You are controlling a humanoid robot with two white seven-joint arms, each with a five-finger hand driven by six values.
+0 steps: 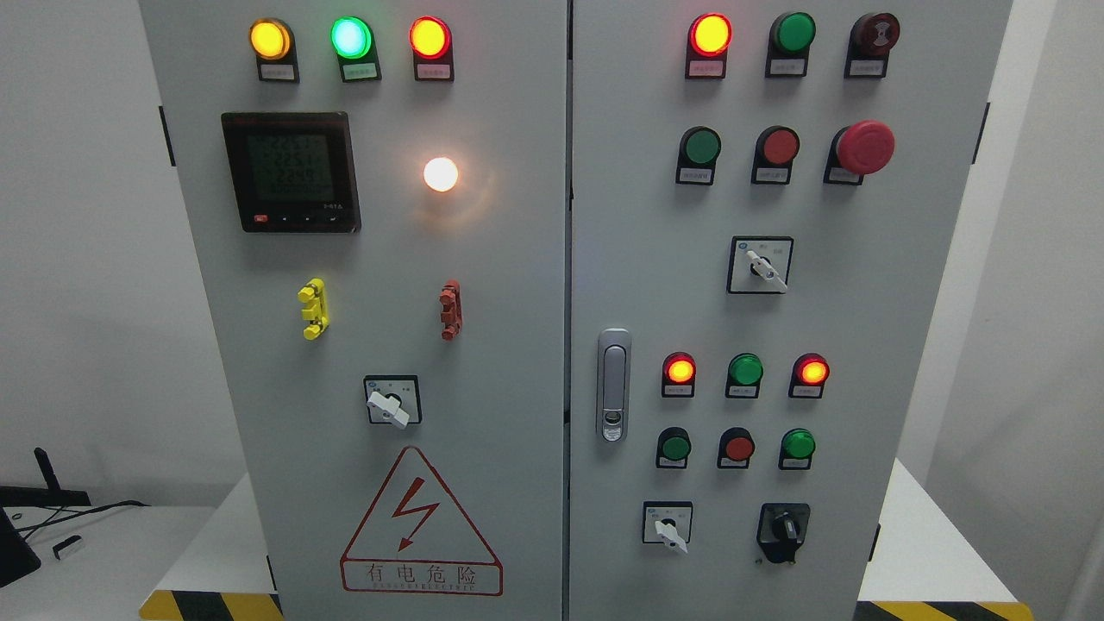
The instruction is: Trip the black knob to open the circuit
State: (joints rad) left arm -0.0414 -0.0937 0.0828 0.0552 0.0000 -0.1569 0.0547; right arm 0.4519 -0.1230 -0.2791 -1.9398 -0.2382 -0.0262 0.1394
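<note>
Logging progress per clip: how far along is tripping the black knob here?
Nothing looks done yet. The black knob sits untouched at the lower right of the cabinet's right door, and several indicator lamps, such as the red lamp, are lit. Nothing is in hand: no robot hand is in view. Reaching, gripping and turning the knob all remain.

Neither of the robot's arms is showing in the head view at this moment. No left hand is entering from the lower left, and no right hand is entering from the lower right, so no wrist pose or finger state is showing either.
</note>
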